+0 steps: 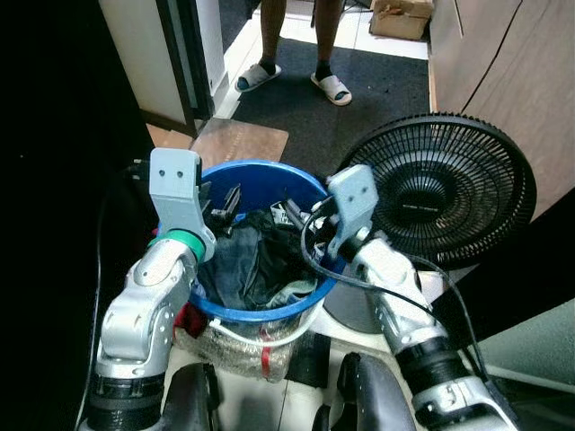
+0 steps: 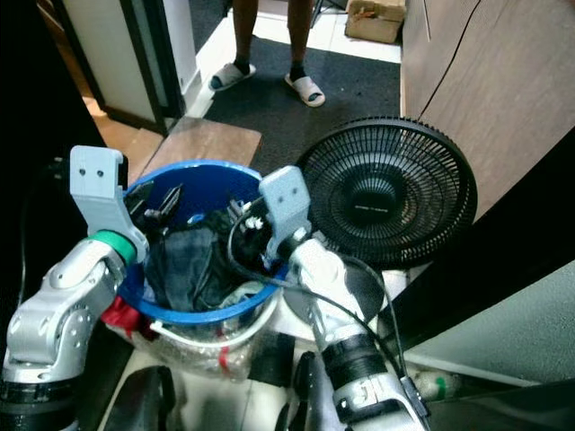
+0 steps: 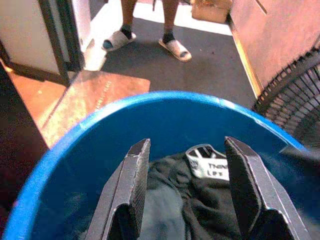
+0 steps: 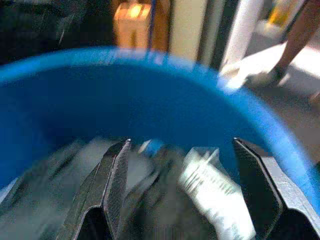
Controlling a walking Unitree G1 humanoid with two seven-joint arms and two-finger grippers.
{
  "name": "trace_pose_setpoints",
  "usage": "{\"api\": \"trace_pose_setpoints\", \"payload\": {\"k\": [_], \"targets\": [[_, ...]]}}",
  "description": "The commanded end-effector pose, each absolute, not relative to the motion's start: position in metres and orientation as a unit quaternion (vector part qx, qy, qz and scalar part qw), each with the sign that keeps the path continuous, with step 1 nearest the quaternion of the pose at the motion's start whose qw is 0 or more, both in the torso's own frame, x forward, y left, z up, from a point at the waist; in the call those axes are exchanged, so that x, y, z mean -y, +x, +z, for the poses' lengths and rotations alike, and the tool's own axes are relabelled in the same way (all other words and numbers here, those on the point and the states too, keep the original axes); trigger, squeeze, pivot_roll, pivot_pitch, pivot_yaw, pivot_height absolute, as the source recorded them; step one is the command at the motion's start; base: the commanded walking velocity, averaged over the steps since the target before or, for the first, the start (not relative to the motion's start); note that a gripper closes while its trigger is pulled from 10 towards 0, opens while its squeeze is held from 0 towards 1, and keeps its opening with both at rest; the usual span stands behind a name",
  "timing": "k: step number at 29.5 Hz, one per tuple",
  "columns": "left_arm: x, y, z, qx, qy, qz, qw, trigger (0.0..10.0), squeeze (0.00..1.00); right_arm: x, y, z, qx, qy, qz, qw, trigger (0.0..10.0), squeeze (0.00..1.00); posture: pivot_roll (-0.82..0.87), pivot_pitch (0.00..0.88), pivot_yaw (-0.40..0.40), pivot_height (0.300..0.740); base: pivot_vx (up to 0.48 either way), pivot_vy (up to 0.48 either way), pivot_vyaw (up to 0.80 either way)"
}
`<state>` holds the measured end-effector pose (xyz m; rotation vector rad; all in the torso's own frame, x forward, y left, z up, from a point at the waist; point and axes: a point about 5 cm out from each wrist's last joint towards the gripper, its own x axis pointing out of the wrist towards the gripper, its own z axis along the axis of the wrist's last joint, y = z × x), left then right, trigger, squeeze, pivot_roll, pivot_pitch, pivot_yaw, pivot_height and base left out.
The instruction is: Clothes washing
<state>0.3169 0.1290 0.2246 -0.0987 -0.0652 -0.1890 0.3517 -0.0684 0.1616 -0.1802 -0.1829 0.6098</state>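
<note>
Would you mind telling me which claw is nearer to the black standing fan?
The right claw. It hangs open over the blue basin's fan-side rim, right beside the black fan. The left claw, also open, sits over the basin's far side, away from the fan.

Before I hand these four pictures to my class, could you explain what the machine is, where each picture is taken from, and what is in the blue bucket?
This is a walking robot with two silver arms. The two wider pictures come from cameras in its head, looking down. The other two come from cameras on its wrists, looking along the black fingers. Both arms reach over a blue bucket filled with dark clothes. The left gripper and the right gripper hang open just above the clothes, holding nothing. A black fan stands beside the bucket, on the robot's right. Further off, a person's feet in sandals stand on a dark mat.
</note>
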Motion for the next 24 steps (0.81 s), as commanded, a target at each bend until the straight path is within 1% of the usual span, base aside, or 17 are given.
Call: {"api": "trace_pose_setpoints", "payload": {"k": [1, 3, 4, 6, 7, 8, 9, 10, 12, 15, 16, 17, 18, 21, 22, 23, 24], "targets": [[-0.128, 0.317, 0.211, 0.0, -0.049, -0.089, 0.995, 10.0, 0.0, 0.056, 0.353, 0.162, 0.08, -0.072, 0.317, 0.942, 10.0, 0.0, 0.13, 0.185, 0.004, 0.58, 0.0, 0.0, 0.0], [-0.129, 0.317, 0.207, -0.008, -0.05, -0.087, 0.995, 10.0, 0.0, 0.048, 0.356, 0.167, 0.08, -0.062, 0.324, 0.94, 10.0, 0.0, 0.13, 0.185, 0.004, 0.58, 0.0, 0.0, 0.0], [-0.13, 0.316, 0.203, -0.015, -0.049, -0.084, 0.995, 10.0, 0.0, 0.039, 0.358, 0.172, 0.083, -0.059, 0.333, 0.937, 10.0, 0.0, 0.13, 0.187, 0.001, 0.58, 0.0, 0.0, 0.0], [-0.13, 0.316, 0.203, -0.015, -0.049, -0.084, 0.995, 10.0, 0.0, 0.039, 0.358, 0.172, 0.083, -0.059, 0.333, 0.937, 10.0, 0.0, 0.13, 0.187, 0.001, 0.58, 0.0, 0.0, 0.0], [-0.132, 0.316, 0.2, -0.022, -0.046, -0.081, 0.995, 10.0, 0.0, 0.032, 0.359, 0.176, 0.084, -0.058, 0.342, 0.934, 10.0, 0.0, 0.14, 0.188, -0.002, 0.58, 0.0, 0.0, 0.0], [-0.132, 0.316, 0.2, -0.022, -0.046, -0.081, 0.995, 10.0, 0.0, 0.032, 0.359, 0.176, 0.084, -0.058, 0.342, 0.934, 10.0, 0.0, 0.14, 0.188, -0.002, 0.58, 0.0, 0.0, 0.0], [-0.134, 0.315, 0.196, -0.03, -0.041, -0.076, 0.996, 10.0, 0.0, 0.023, 0.361, 0.177, 0.076, -0.059, 0.353, 0.931, 10.0, 0.0, 0.15, 0.194, -0.017, 0.58, 0.0, 0.0, 0.0], [-0.134, 0.315, 0.196, -0.03, -0.041, -0.076, 0.996, 10.0, 0.0, 0.023, 0.361, 0.177, 0.076, -0.059, 0.353, 0.931, 10.0, 0.0, 0.15, 0.194, -0.017, 0.58, 0.0, 0.0, 0.0], [-0.141, 0.309, 0.183, -0.055, -0.031, -0.06, 0.996, 10.0, 0.0, 0.01, 0.362, 0.161, 0.027, -0.093, 0.366, 0.926, 10.0, 0.0, 0.18, 0.222, -0.045, 0.58, 0.0, 0.0, 0.0], [-0.144, 0.305, 0.176, -0.068, -0.027, -0.055, 0.996, 10.0, 0.0, 0.007, 0.361, 0.153, 0.003, -0.108, 0.371, 0.922, 10.0, 0.0, 0.18, 0.222, -0.045, 0.58, 0.0, 0.0, 0.0], [-0.145, 0.299, 0.167, -0.087, -0.021, -0.056, 0.994, 10.0, 0.0, 0.009, 0.36, 0.144, -0.016, -0.121, 0.371, 0.92, 10.0, 0.0, 0.19, 0.236, -0.051, 0.58, 0.0, 0.0, 0.0], [-0.145, 0.299, 0.167, -0.087, -0.021, -0.056, 0.994, 10.0, 0.0, 0.009, 0.36, 0.144, -0.016, -0.121, 0.371, 0.92, 10.0, 0.0, 0.19, 0.236, -0.051, 0.58, 0.0, 0.0, 0.0], [-0.147, 0.293, 0.154, -0.113, -0.011, -0.06, 0.992, 10.0, 0.0, 0.012, 0.359, 0.136, -0.032, -0.133, 0.371, 0.919, 10.0, 0.0, 0.19, 0.241, -0.052, 0.58, 0.0, 0.0, 0.0], [-0.147, 0.288, 0.143, -0.136, -0.007, -0.063, 0.989, 10.0, 0.0, 0.015, 0.358, 0.131, -0.041, -0.137, 0.369, 0.918, 10.0, 0.0, 0.18, 0.245, -0.051, 0.58, 0.0, 0.0, 0.0], [-0.147, 0.281, 0.126, -0.174, -0.002, -0.07, 0.982, 10.0, 0.0, 0.02, 0.358, 0.126, -0.053, -0.139, 0.367, 0.918, 10.0, 0.0, 0.18, 0.25, -0.046, 0.58, 0.0, 0.0, 0.0], [-0.147, 0.281, 0.126, -0.174, -0.002, -0.07, 0.982, 10.0, 0.0, 0.02, 0.358, 0.126, -0.053, -0.139, 0.367, 0.918, 10.0, 0.0, 0.18, 0.25, -0.046, 0.58, 0.0, 0.0, 0.0], [-0.145, 0.275, 0.113, -0.205, -0.002, -0.082, 0.975, 10.0, 0.0, 0.024, 0.358, 0.122, -0.061, -0.141, 0.364, 0.918, 10.0, 0.0, 0.18, 0.25, -0.044, 0.58, 0.0, 0.0, 0.0]]}}
